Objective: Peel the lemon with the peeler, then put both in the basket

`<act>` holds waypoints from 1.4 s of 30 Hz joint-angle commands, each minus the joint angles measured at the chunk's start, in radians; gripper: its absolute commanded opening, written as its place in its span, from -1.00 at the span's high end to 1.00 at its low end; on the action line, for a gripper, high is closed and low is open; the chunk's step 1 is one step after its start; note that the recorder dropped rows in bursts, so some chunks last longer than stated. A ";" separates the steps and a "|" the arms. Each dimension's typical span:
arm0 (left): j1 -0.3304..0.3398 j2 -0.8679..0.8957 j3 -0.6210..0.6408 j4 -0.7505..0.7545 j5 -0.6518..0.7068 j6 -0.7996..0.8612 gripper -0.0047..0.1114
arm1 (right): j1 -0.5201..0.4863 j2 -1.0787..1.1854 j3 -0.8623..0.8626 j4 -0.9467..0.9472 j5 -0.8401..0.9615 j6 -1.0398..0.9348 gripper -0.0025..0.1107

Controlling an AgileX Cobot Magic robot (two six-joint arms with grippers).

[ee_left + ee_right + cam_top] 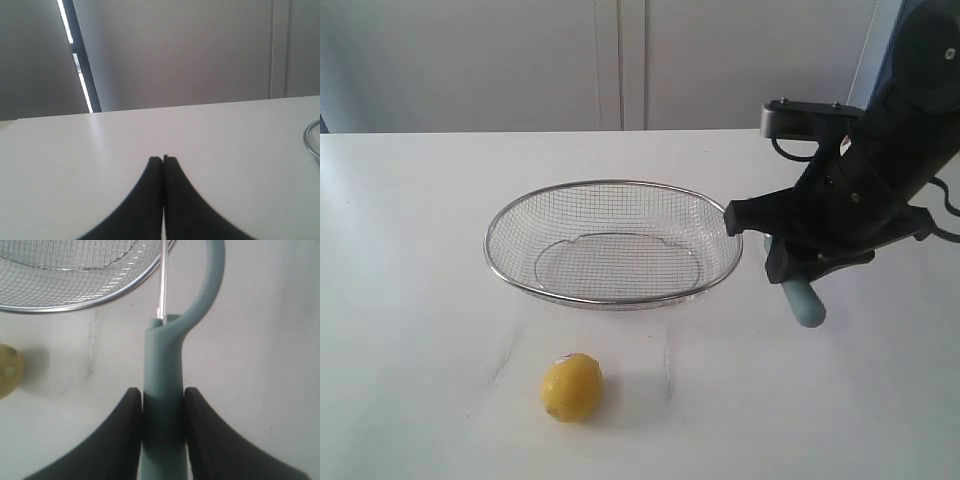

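Observation:
The yellow lemon (pixel 571 387) lies on the white table in front of the wire basket (pixel 510 215), and shows at the frame edge in the right wrist view (pixel 7 371). My right gripper (pixel 161 392) is shut on the teal peeler handle (pixel 162 405), just right of the basket rim (pixel 75 305). The handle's end pokes out below the gripper (pixel 798 288) as a teal stub (pixel 804 303). Its metal blade (pixel 161 282) points toward the basket. My left gripper (pixel 163 159) is shut on nothing, over bare table, and does not show in the exterior view.
The white table (pixel 410 300) runs back to a pale wall with cabinet seams. The basket's rim edge (pixel 312 140) appears at the side of the left wrist view. A faint scuff mark (pixel 91 347) marks the table near the basket.

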 commanded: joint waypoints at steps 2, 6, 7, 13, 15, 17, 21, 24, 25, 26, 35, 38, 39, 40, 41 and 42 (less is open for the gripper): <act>0.003 -0.005 0.005 -0.006 -0.021 -0.005 0.92 | -0.005 -0.013 0.004 0.004 -0.014 -0.006 0.96; 0.003 -0.005 0.005 -0.006 -0.021 -0.005 0.92 | -0.005 -0.013 0.004 0.006 -0.020 -0.006 0.96; 0.003 -0.005 0.005 -0.006 -0.021 -0.005 0.92 | -0.005 -0.013 0.004 0.005 -0.022 -0.004 0.96; 0.003 -0.005 0.005 -0.029 -0.038 -0.013 0.92 | -0.005 -0.013 0.004 0.009 -0.024 -0.004 0.96; 0.003 -0.005 0.005 -0.052 -0.066 -0.013 0.92 | -0.005 -0.013 0.004 0.011 -0.029 -0.004 0.96; 0.003 -0.005 -0.004 -0.078 -0.052 -0.013 0.92 | -0.005 -0.013 0.004 0.018 -0.030 -0.004 0.96; 0.003 -0.005 -0.090 -0.080 0.092 -0.009 0.92 | -0.005 -0.013 0.004 0.026 -0.033 -0.004 0.96; 0.003 -0.005 -0.155 -0.073 0.208 -0.006 0.92 | -0.005 -0.013 0.004 0.026 -0.033 -0.004 0.96; 0.003 -0.005 -0.170 -0.073 0.228 -0.006 0.92 | -0.005 -0.013 0.004 0.026 -0.033 -0.004 0.96; 0.003 -0.005 -0.187 -0.073 0.251 -0.006 0.92 | -0.005 -0.013 0.004 0.026 -0.033 -0.004 0.96; 0.003 -0.005 -0.346 -0.039 0.511 0.030 0.92 | -0.005 -0.013 0.004 0.026 -0.036 -0.004 0.96; 0.003 -0.005 -0.396 0.012 0.594 0.037 0.92 | -0.005 -0.013 0.004 0.026 -0.036 -0.004 0.96; 0.003 -0.005 -0.413 0.033 0.631 0.037 0.92 | -0.005 -0.013 0.004 0.026 -0.036 -0.004 0.96; 0.003 -0.005 -0.429 0.049 0.670 0.044 0.92 | -0.005 -0.013 0.004 0.026 -0.036 -0.004 0.96; 0.003 -0.005 -0.440 0.058 0.700 0.052 0.92 | -0.005 -0.013 0.004 0.026 -0.036 -0.004 0.96; 0.003 -0.005 -0.452 0.066 0.739 0.055 0.92 | -0.005 -0.013 0.004 0.026 -0.036 -0.004 0.96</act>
